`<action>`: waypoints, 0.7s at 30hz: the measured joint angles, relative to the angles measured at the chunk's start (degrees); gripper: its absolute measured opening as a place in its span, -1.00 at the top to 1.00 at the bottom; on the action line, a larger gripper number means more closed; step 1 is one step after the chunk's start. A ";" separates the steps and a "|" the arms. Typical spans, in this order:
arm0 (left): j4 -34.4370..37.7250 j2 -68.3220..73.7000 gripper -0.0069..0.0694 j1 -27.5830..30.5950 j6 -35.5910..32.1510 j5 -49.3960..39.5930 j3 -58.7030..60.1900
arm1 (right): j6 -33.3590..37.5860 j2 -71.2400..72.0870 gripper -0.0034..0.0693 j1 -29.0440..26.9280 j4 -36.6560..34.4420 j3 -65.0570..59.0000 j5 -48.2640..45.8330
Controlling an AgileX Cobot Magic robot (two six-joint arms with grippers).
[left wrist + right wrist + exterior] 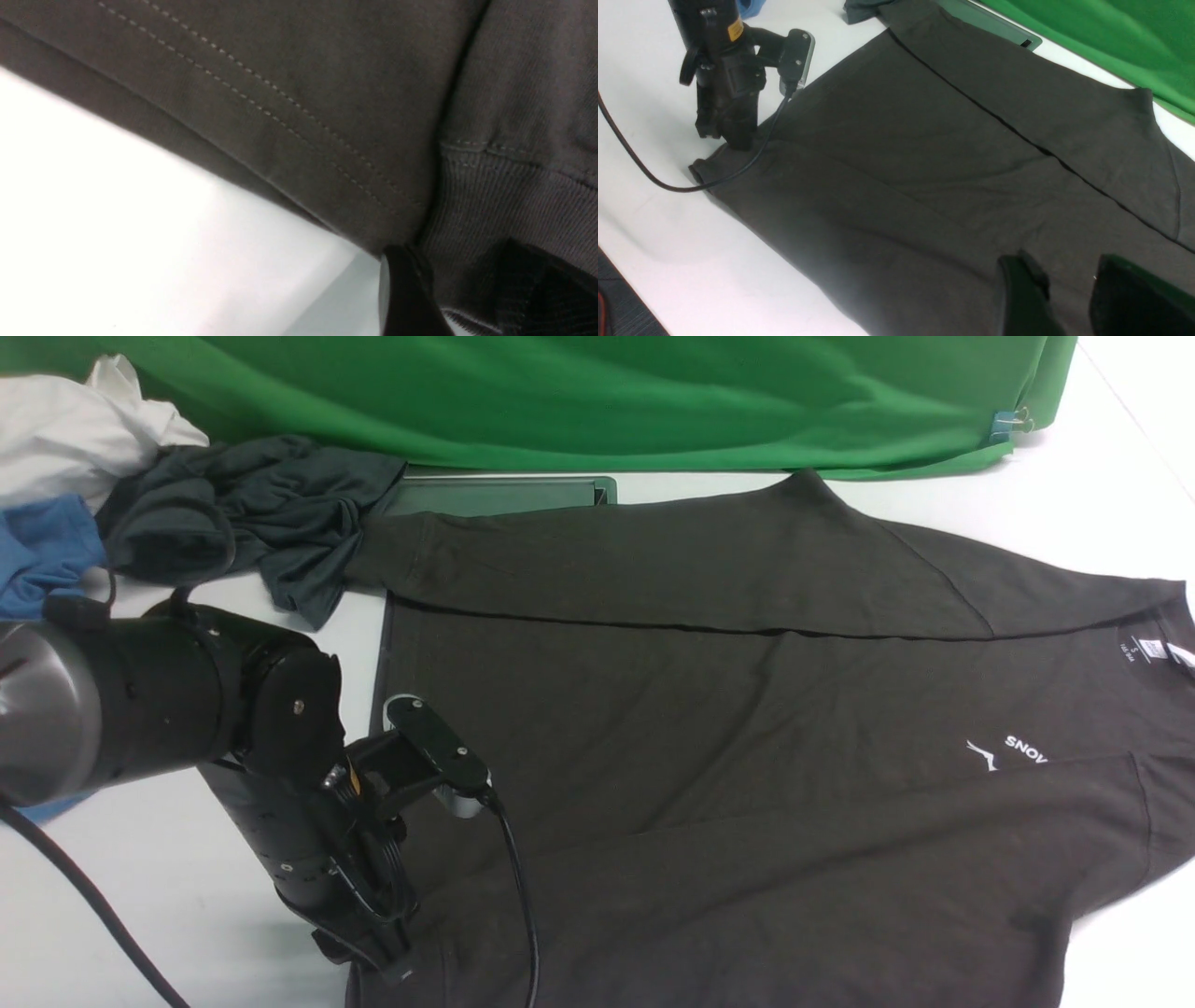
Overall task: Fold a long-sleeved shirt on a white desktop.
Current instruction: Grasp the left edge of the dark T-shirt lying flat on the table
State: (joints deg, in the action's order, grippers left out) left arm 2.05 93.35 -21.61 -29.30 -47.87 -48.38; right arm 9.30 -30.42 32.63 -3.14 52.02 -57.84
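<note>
Front view: the left gripper [387, 963] is down on the near-left corner of the shirt [747, 728], jaws hidden. The shirt lies spread across the white desk [187, 915]. The white chest lettering [1025, 751] reads "SNOV", then gets cut off. The neck label [1153, 651] is too small to read.

Left wrist view: the fingers [406, 298] are apart with the ribbed cuff [490, 210] between them. Pinched or not, can't tell.

Right wrist view: the right gripper [1064, 275] is part open over the shirt, with nothing between its fingers.

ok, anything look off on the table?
Mostly fine: the shirt lies flat, sleeves folded in. But a crumpled grey garment at the far left lies against its far cuff and might get dragged into the fold.
</note>
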 joint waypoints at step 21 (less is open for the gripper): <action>-0.47 1.40 0.08 0.00 1.45 0.61 0.44 | -1.08 0.00 0.30 0.00 0.00 0.02 -0.08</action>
State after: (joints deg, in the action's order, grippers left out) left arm 1.59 94.75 -21.61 -27.85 -47.27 -47.94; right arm 8.22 -30.42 32.63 -3.14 52.04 -57.92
